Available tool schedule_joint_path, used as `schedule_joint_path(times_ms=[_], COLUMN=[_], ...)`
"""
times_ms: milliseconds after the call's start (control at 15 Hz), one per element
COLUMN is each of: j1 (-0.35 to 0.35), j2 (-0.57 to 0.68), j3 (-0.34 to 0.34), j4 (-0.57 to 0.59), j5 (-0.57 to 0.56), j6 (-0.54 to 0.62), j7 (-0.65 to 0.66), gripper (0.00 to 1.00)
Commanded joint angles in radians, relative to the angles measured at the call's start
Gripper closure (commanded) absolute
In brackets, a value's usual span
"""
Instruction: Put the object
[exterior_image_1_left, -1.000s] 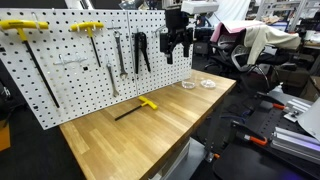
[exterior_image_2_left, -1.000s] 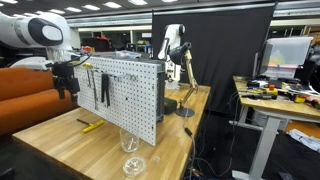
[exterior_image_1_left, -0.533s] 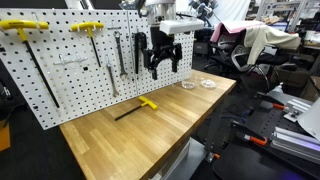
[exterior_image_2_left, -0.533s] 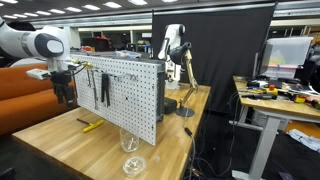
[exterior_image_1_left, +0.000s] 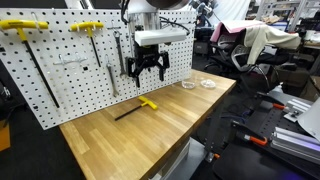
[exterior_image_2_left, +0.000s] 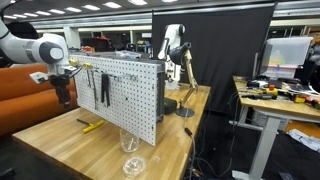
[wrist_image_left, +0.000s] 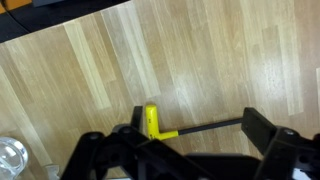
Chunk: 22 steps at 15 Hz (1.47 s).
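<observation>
A yellow-handled T-shaped hex key (exterior_image_1_left: 146, 103) with a black shaft lies flat on the wooden table (exterior_image_1_left: 170, 130) in front of the pegboard (exterior_image_1_left: 70, 60). It also shows in an exterior view (exterior_image_2_left: 91, 126) and in the wrist view (wrist_image_left: 153, 122). My gripper (exterior_image_1_left: 146, 73) hangs open and empty in the air above the key, fingers pointing down. In the wrist view the key lies between my open fingers (wrist_image_left: 195, 128), well below them.
The white pegboard holds two more yellow-handled keys (exterior_image_1_left: 88, 28), pliers and other tools. Two clear glass dishes (exterior_image_1_left: 197, 85) sit at the table's far end, also seen near the table edge (exterior_image_2_left: 131, 163). A black lamp stand (exterior_image_2_left: 185, 95) stands behind the board.
My gripper has moved along the pegboard, away from the glass dishes, and lower, ending above the yellow-handled key. The key has not moved.
</observation>
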Motion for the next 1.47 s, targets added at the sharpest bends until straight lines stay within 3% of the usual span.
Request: schedule_joint_path(times_ms=[0, 200, 333, 533, 800, 867, 1000, 1400], j1=[0.011, 0.013, 0.018, 0.071, 0.140, 0.103, 0.115, 0.117], j2=[-0.002, -0.002, 0.018, 0.041, 0.036, 0.036, 0.036, 0.036], j3=[-0.012, -0.012, -0.002, -0.037, -0.098, -0.061, -0.070, -0.075], j4=[0.000, 0.000, 0.015, 0.047, 0.044, 0.043, 0.042, 0.042], j5=[0.007, 0.007, 0.045, 0.038, -0.054, -0.026, -0.046, -0.047], j6=[-0.003, -0.002, 0.080, 0.159, 0.136, 0.141, 0.141, 0.141], j7=[-0.006, -0.006, 0.020, 0.196, 0.479, 0.394, 0.454, 0.461], gripper=[0.00, 0.00, 0.00, 0.00, 0.00, 0.00, 0.00, 0.00])
